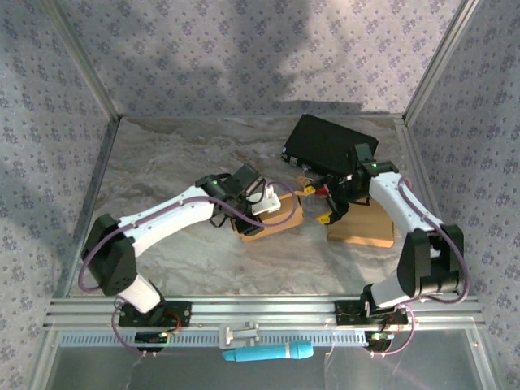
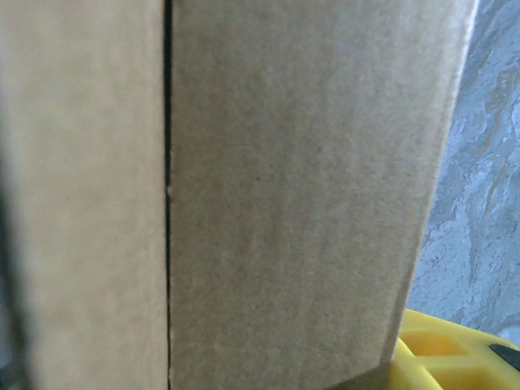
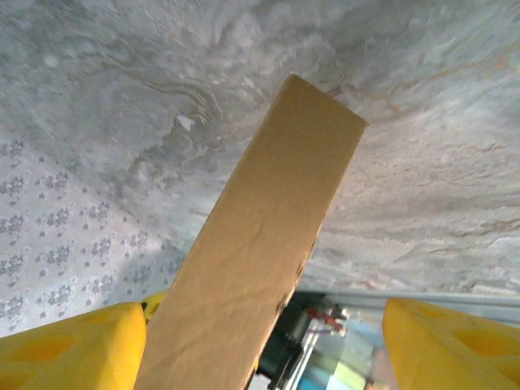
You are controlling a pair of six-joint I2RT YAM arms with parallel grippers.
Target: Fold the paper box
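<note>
- Top view, count: two arms, two brown cardboard pieces, one black case, one teal tube.
- Top view: the paper box (image 1: 264, 221) lies on the marbled counter (image 1: 179, 162), a little left of the middle. My left fingers (image 1: 264, 205) are right over its left end. From here I cannot tell how wide they stand.
- Top view: the second cardboard piece (image 1: 363, 230) lies flat to the right, apart from the first. My right fingers (image 1: 322, 203) hang at its far-left corner, between the two pieces.
- Top view: the black case (image 1: 325, 146) sits at the far right of the counter, just behind my right wrist. I cannot make out what it holds.
- Top view: the teal tube (image 1: 268, 353) lies on the rail in front of my two bases, well apart from the cardboard.
- Left wrist view: brown cardboard is very close and blurred, two panels side by side with one dark vertical seam between them. One yellow fingertip (image 2: 447, 357) shows at the bottom right, just beside the cardboard's lower corner. I cannot tell whether I grip it.
- Right wrist view: two yellow fingertips (image 3: 73, 349) stand wide apart. One cardboard flap (image 3: 260, 244) rises tilted between them, close to the left one and clear of the right one.
</note>
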